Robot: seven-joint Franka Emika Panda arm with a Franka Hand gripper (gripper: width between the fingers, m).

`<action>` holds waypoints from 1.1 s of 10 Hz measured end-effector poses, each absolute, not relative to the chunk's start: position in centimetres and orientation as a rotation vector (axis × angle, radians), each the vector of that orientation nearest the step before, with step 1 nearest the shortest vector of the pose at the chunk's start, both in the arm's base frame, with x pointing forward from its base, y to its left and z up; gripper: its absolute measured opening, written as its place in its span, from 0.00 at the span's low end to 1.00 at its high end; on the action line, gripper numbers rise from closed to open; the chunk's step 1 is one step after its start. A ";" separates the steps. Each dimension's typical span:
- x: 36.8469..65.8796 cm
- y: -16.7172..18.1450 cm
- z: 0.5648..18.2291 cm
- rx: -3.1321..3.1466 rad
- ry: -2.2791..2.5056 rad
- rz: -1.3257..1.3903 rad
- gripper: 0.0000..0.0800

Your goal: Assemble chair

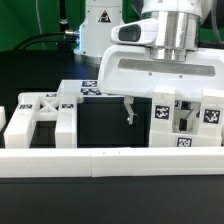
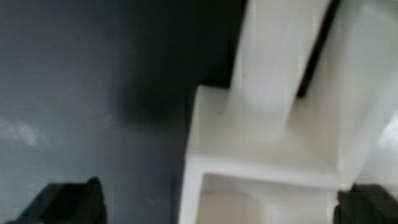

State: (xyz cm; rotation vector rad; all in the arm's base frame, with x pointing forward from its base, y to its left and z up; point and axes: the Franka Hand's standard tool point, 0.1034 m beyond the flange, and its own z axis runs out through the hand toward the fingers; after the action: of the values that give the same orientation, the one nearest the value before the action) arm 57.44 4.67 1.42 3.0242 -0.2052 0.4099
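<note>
White chair frame (image 1: 188,122) with black-and-white tags, standing on the black bench (image 1: 100,125). Fingers (image 1: 130,110) spread wide apart, straddling part of that frame; contact impossible to tell. Well off to the exterior view's left of the fingers, a second chair frame (image 1: 42,118). In front of both, a low white rail (image 1: 100,162).

Exterior view bright, fairly clear; chair parts (image 1: 45,118) near overexposed. Wrist view blurred, out of focus, shadowed.
</note>
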 end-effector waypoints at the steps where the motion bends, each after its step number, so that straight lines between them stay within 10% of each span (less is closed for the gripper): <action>1: 57.3 5.0 1.0 3.023 -0.199 0.403 0.81; 5: 57.3 4.9 0.8 3.022 -0.198 0.398 0.68; 9: 57.1 4.1 1.4 3.018 -0.215 0.400 0.08; 11: 56.7 3.7 3.2 3.034 -0.182 0.397 0.04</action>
State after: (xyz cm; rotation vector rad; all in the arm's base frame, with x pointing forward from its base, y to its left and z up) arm 56.69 3.74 3.22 3.0343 -0.1822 0.3967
